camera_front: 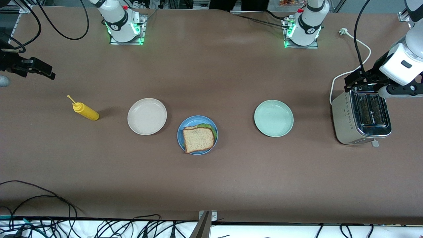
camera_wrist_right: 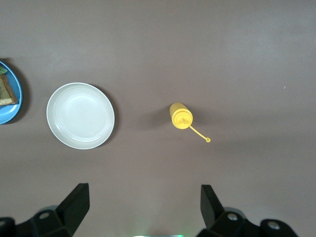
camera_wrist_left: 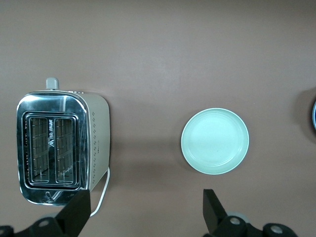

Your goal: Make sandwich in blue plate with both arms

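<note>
Both claws gape empty, left gripper point(camera_front: 353, 82) over the toaster point(camera_front: 361, 117), right gripper point(camera_front: 39, 69) above bare table toward the mustard bottle's point(camera_front: 85, 111) end; the sandwich point(camera_front: 198, 138) sits askew on the blue plate point(camera_front: 180, 134), and a knock could slide its top slice off.

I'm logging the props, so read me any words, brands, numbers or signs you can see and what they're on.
Toaster: a small triangular logo with a line of lettering sits between its slots, too small to read.
Mustard bottle, blue plate, beige plate, green plate: no text.
Nothing else is readable.
</note>
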